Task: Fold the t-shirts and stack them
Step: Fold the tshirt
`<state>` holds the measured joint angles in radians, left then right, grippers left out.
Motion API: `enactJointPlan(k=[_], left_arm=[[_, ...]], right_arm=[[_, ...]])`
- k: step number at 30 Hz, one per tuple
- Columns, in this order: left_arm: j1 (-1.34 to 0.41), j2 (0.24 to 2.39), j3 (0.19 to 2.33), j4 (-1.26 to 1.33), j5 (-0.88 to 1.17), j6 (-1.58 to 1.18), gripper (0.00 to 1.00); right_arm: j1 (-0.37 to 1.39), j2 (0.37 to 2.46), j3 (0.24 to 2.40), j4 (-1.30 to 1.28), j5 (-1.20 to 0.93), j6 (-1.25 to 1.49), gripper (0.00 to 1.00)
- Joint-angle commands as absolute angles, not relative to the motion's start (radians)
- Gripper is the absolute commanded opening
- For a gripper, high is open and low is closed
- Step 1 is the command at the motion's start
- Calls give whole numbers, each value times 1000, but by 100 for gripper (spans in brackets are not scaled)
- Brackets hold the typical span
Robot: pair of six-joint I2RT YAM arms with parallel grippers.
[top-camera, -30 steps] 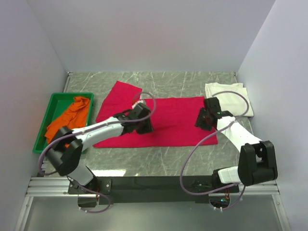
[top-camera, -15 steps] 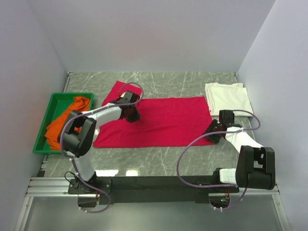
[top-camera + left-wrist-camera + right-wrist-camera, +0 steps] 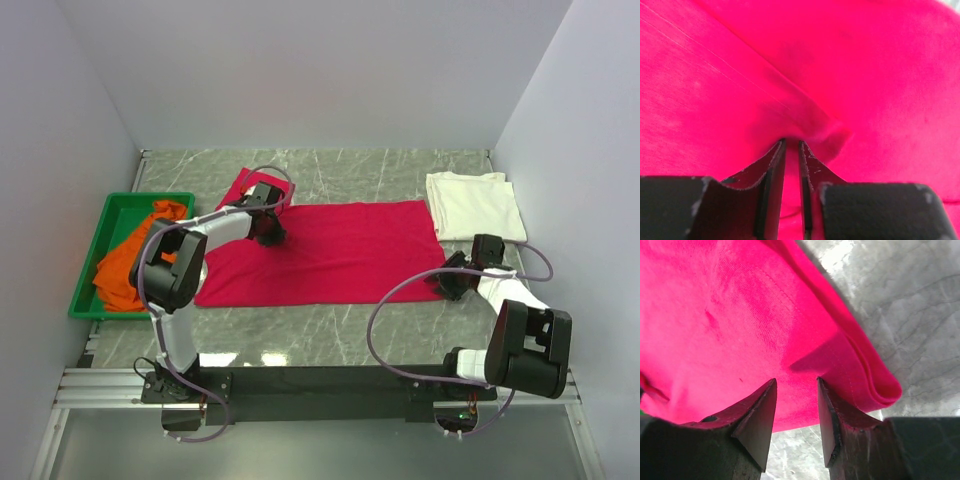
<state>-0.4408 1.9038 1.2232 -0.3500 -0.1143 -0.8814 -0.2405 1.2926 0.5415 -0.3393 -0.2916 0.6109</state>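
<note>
The crimson t-shirt (image 3: 340,255) lies spread flat across the middle of the marble table, one sleeve pointing to the far left. My left gripper (image 3: 268,228) sits on it near that sleeve. In the left wrist view the gripper (image 3: 791,144) is nearly closed, pinching a puckered fold of crimson cloth (image 3: 865,75). My right gripper (image 3: 452,284) is at the shirt's near right corner. In the right wrist view it (image 3: 796,382) is open over the doubled hem of that corner (image 3: 715,315). The cream-white t-shirt (image 3: 475,205) lies folded at the far right. The orange t-shirt (image 3: 130,255) is crumpled in the bin.
A green plastic bin (image 3: 84,278) stands at the left edge and holds the orange shirt. White walls close in the table on the left, back and right. Bare marble (image 3: 910,315) shows beside the shirt's corner and along the near edge (image 3: 330,335).
My left gripper has moved from the shirt's middle to the far left near the sleeve. My right gripper has moved from the shirt's right edge toward me to its near right corner.
</note>
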Motion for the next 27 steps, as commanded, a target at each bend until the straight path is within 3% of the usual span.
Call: enactJointPlan(k=[1,10,18,23,27], left_arm=[[-408,1911,1243,-341,-161,-887,23],[-394,1881,1302,-357,-161,-873,31],[-394,1629,1270,-403,-199,-858,68],[-394,1442,1122,-483,-288,-880,76],[-388,1345,962,-506,-301,-908,91]], right_arm=[[-288,1318,486,-367,-219,601,47],[-293,1218,480,-367,-167,614,47],[-125,1091,557,-390,-80,586,49],[119,1138,662,-459,-2,520,49],[265,1244,771,-517,46,479,49]])
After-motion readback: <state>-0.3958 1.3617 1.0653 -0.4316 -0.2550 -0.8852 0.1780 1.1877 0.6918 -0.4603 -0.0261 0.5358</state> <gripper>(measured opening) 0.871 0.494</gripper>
